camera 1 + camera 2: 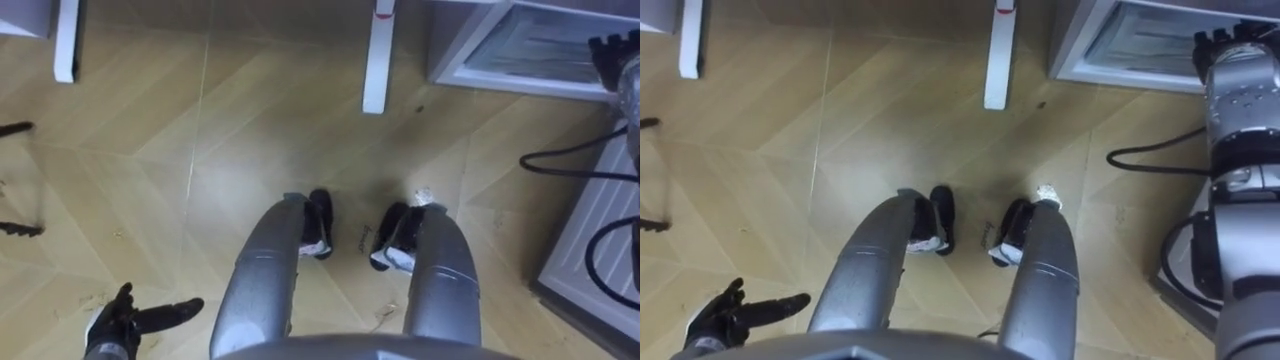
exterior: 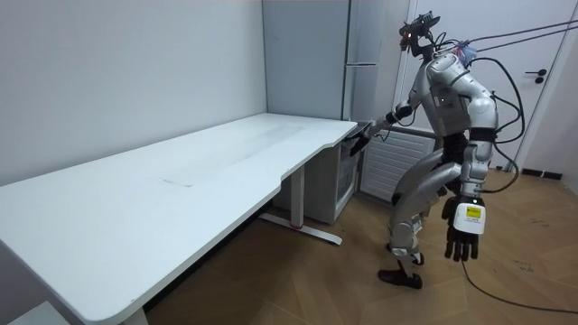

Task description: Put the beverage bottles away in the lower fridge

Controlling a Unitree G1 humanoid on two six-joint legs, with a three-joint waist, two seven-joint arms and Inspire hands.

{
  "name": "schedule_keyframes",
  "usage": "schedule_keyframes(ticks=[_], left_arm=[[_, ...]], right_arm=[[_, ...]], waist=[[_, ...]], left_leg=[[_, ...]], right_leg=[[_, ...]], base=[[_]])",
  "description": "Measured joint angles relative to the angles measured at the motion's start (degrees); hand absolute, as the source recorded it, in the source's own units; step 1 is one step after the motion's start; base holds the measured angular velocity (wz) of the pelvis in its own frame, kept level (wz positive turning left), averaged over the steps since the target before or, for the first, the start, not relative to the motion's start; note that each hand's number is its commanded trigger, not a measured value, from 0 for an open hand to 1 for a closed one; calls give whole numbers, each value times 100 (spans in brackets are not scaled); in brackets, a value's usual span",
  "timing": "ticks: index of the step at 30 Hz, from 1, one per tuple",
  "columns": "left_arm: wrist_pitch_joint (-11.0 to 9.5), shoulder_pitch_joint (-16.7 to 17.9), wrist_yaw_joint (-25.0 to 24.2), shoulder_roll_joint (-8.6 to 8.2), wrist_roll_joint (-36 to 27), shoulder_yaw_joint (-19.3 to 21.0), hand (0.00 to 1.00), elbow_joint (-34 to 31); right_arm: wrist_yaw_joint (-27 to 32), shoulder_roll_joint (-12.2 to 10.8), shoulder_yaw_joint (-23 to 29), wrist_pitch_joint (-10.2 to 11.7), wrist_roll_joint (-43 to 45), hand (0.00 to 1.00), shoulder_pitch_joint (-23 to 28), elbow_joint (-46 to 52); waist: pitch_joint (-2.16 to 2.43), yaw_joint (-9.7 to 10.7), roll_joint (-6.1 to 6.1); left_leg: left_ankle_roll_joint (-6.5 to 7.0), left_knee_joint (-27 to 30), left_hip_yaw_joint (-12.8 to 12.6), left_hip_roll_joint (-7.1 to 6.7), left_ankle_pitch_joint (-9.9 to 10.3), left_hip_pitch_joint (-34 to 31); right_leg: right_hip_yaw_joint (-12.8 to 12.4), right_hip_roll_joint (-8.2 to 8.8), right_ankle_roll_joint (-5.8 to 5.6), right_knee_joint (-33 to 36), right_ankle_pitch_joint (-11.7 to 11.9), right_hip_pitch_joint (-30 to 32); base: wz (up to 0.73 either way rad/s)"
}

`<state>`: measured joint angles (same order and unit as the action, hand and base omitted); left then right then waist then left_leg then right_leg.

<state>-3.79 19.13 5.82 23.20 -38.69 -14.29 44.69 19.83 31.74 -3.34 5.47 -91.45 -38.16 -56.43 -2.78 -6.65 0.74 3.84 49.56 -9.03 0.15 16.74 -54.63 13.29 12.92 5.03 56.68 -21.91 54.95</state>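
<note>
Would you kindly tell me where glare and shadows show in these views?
Left eye view: a pale sheen lies on the wood floor ahead of the robot, with no harsh glare. Room view: the light is even, the white table top is bright, and the floor under it lies in shadow.

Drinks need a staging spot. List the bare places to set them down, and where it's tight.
The white desk top is bare end to end. The wooden floor between the desk legs and the robot's feet is open too. Tight: the gap by the fridge, where the right hand reaches. The left hand hangs idle.
</note>
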Motion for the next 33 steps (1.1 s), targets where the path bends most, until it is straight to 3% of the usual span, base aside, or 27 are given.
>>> schedule_keyframes(ticks=[6,8,14,17,25,27,33], left_arm=[[177,193,-144,3,0,-2,0,-199],[229,203,-170,4,2,-6,0,-206],[366,211,-190,11,1,-19,0,-187],[414,247,-191,16,-246,-18,0,-207],[521,523,-186,81,-454,-8,0,-336],[536,544,-172,81,-455,-9,0,-336],[562,561,-144,175,-452,-6,0,-351]], right_arm=[[-1,-1,12,94,-21,0,2,-34],[-2,-1,16,166,-26,0,23,-39],[-117,-2,82,410,-31,0,78,-169],[-164,-5,79,616,-85,0,146,-169],[-591,3,238,806,-12,0,238,-296],[-620,7,237,881,-4,0,238,-296],[-665,72,237,1003,-6,0,245,-297]], waist=[[0,-42,32],[5,-53,56],[3,-210,117],[10,-317,229],[8,-443,312],[9,-473,314],[15,-597,311]], left_leg=[[-56,11,117,-13,-56,-93],[-108,-16,187,-77,-93,-115],[-195,-33,362,-96,-236,-200],[-231,-46,495,-97,-266,-273],[-458,-262,618,-189,-405,-338],[-474,-306,640,-189,-414,-396],[-593,-539,781,-170,-486,-541]], right_leg=[[137,25,23,-4,-10,10],[217,96,40,14,-24,6],[413,122,127,4,-40,-8],[615,170,185,-26,-48,-56],[1140,598,303,0,-90,-99],[1336,726,307,-2,-95,-99],[1746,858,237,-112,-102,-91]], base=[[8],[14],[12],[13],[14],[11],[17]])
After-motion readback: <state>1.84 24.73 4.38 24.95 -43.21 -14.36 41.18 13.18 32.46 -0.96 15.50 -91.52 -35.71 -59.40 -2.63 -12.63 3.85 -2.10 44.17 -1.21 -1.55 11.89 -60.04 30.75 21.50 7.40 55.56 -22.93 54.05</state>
